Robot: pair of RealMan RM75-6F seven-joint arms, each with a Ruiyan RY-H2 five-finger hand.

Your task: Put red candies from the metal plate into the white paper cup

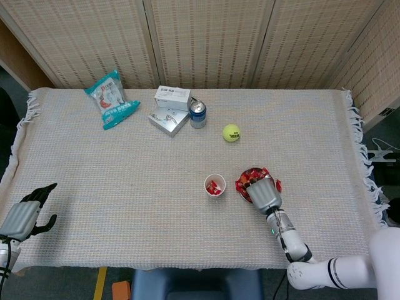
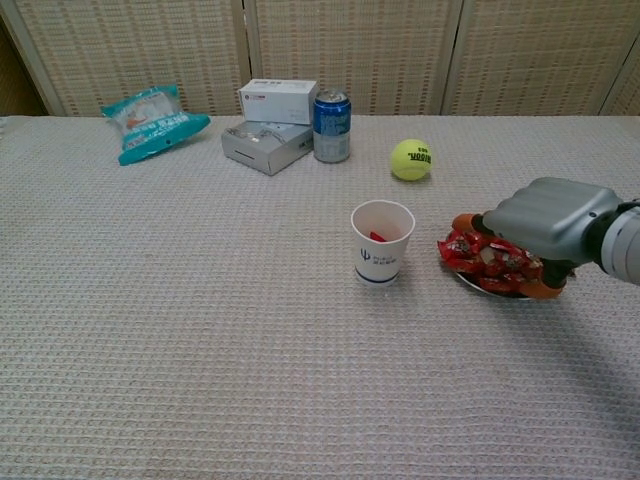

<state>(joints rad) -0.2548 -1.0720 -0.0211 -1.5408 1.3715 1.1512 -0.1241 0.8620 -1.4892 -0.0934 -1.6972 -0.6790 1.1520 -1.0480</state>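
The white paper cup [image 1: 214, 185] [image 2: 382, 243] stands upright mid-table with a red candy [image 2: 375, 237] inside. Just to its right, the metal plate [image 1: 241, 189] [image 2: 468, 283] carries a heap of red candies [image 1: 250, 177] [image 2: 482, 255]. My right hand [image 1: 264, 193] [image 2: 545, 226] lies low over the right half of the heap, fingers stretched across the candies and thumb at the plate's near rim; what is under the palm is hidden. My left hand [image 1: 25, 214] hangs off the table's near left corner, holding nothing.
A tennis ball [image 1: 231, 132] [image 2: 411, 159] lies behind the plate. Further back stand a blue can [image 1: 197, 115] [image 2: 332, 126], a white box [image 1: 172, 96] on a grey box [image 2: 262, 145], and a teal snack bag [image 1: 112, 99] [image 2: 152, 121].
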